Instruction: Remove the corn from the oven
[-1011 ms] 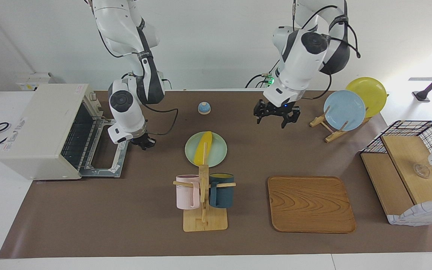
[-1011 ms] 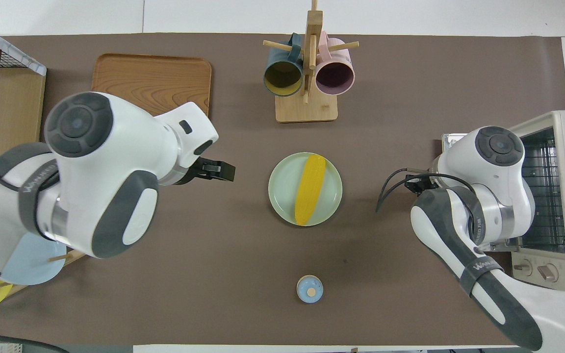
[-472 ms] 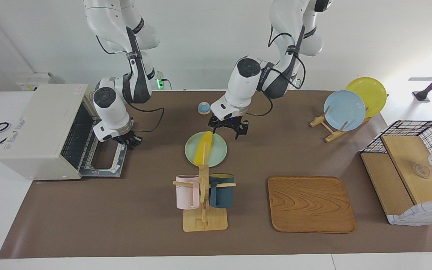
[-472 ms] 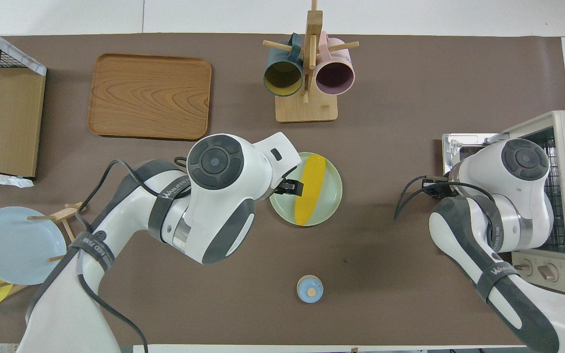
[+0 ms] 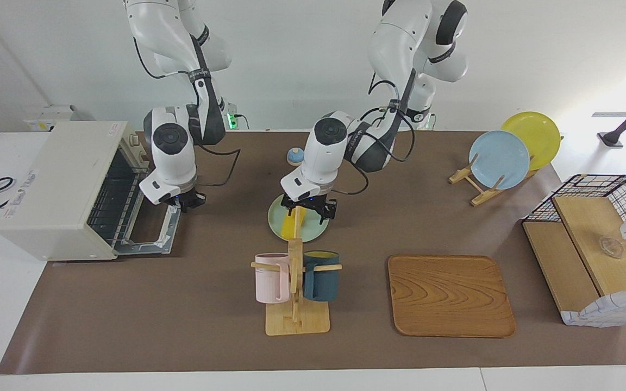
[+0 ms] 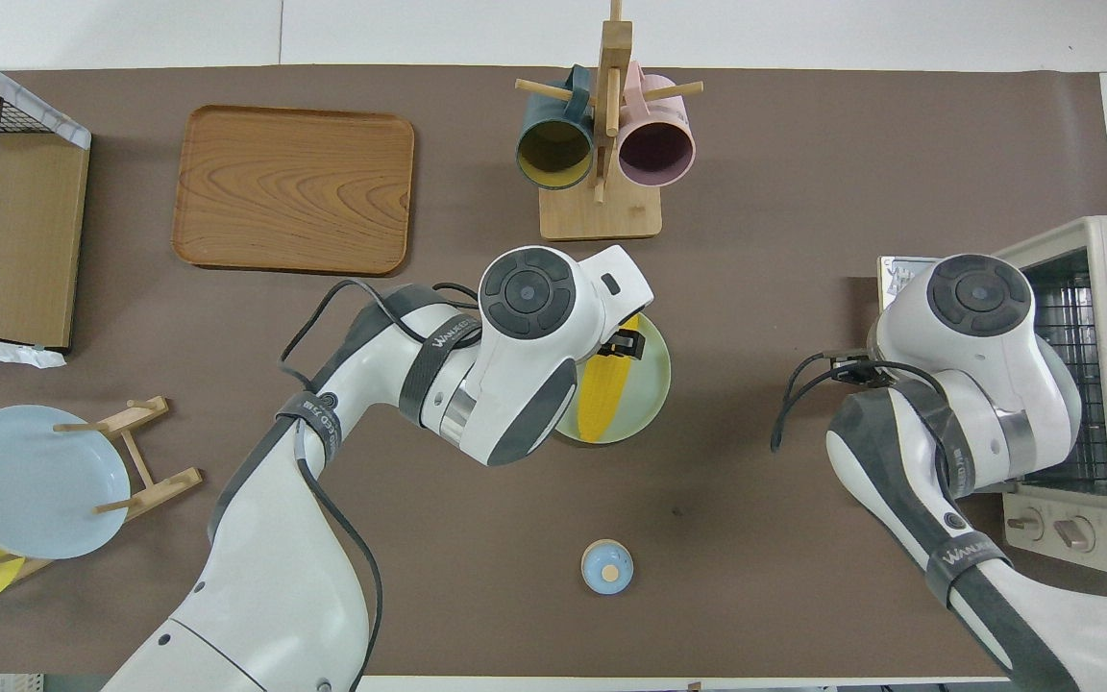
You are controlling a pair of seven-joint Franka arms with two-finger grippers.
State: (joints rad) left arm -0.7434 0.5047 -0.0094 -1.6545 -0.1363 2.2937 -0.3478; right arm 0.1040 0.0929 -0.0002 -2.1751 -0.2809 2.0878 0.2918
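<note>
The left pincer (image 5: 309, 208) is spread over the corn (image 6: 602, 408) on the green plate (image 6: 654, 384). The right pincer (image 5: 187, 201), unclear, hangs by the open oven (image 5: 68, 187). The arm bands read "WANJEED".

Bright even light, soft shadows, window glare at the facing view's right edge

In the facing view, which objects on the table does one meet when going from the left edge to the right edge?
Cream-white toaster oven → pale green plate holding the yellow corn cob → brown wooden tray → light blue plate on its wooden stand → wire-framed wooden box.
</note>
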